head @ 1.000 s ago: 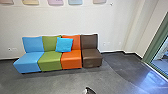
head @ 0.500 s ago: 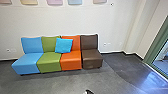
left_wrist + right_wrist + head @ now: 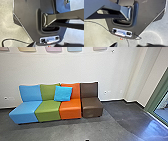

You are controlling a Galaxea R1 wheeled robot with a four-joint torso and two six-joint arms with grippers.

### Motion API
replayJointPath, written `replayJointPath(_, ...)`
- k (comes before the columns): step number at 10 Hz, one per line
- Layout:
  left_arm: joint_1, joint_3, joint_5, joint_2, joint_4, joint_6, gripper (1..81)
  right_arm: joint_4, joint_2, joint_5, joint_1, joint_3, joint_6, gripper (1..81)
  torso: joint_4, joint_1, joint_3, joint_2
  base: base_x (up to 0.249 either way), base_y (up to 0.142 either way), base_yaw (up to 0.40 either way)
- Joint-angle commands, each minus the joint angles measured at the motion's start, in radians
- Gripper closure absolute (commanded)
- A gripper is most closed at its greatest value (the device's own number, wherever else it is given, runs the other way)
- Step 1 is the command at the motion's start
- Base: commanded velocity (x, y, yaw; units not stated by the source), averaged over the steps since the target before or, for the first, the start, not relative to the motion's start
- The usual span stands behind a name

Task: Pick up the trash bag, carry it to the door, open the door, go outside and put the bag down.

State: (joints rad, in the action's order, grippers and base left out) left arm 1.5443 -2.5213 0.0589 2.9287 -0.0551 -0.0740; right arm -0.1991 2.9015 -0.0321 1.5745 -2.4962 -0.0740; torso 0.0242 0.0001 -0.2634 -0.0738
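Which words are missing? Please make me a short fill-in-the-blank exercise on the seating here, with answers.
The lounge chairs stand in one row, ____ in all. In the head view, the chair at the row's right end is ____. The square cushion leans across the backrests of the orange chair and the ____ one.

Missing words: four; brown; green.

No writing, label, brand, number or sign can be read anywhere.
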Motion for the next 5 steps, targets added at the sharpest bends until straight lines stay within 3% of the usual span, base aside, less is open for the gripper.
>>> replayJointPath(1, -0.011, 0.007, -0.071, -0.002, 0.012, -0.001, 1.0, -0.006, -0.003, -0.069, -0.012, 0.004, 0.003, 1.0, 0.0, 0.0, 0.0, 0.0, 0.134, 0.0, 0.0)
replayJointPath(5, -0.011, 0.007, -0.071, -0.002, 0.011, -0.001, 1.0, 0.001, -0.008, -0.069, -0.012, 0.001, 0.003, 1.0, 0.0, 0.001, 0.0, 0.0, 0.071, 0.0, 0.0)
